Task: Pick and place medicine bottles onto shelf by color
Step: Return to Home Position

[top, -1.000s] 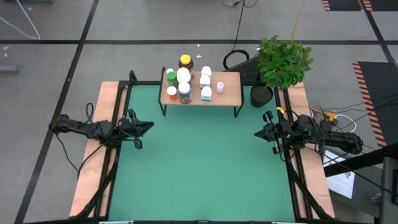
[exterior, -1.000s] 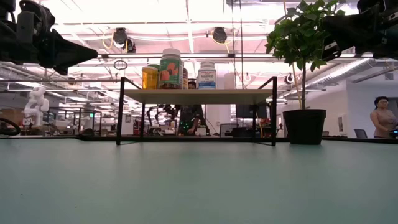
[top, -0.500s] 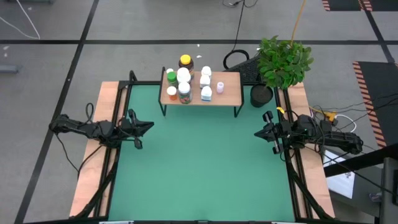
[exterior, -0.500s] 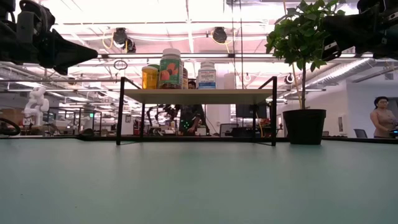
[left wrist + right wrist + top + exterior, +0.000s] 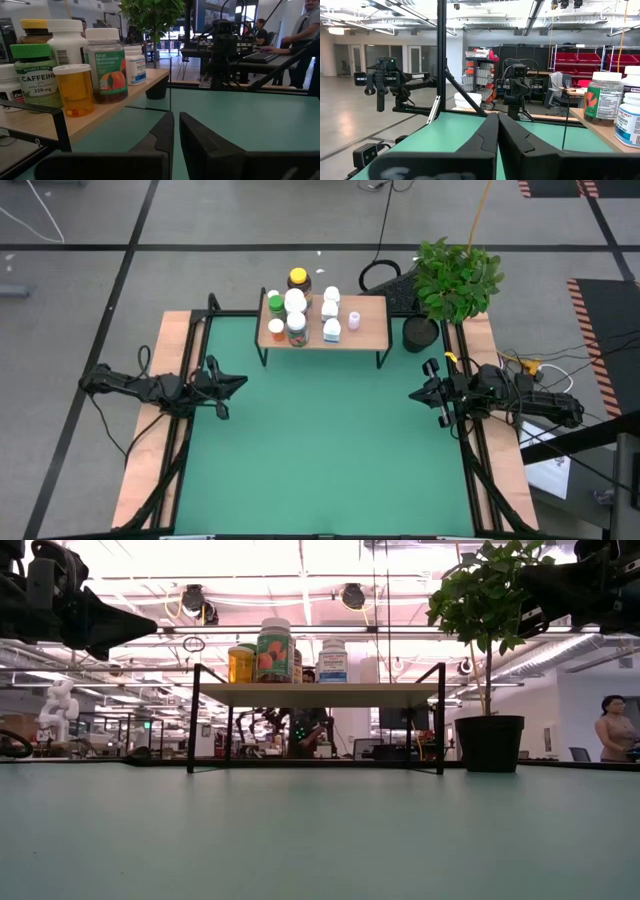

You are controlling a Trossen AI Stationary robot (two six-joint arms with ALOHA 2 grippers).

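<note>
The shelf [image 5: 372, 322] stood at the far edge of the mat [image 5: 320, 450], midway across it. The medicine bottles [image 5: 296, 303] were bunched on its left half, with several more around the middle. A potted plant [image 5: 421, 333] sat just beside the shelf's right end. The left gripper [image 5: 238, 382] lay at the mat's left edge and the right gripper [image 5: 414, 393] at its right edge, both well apart from the shelf.
</note>
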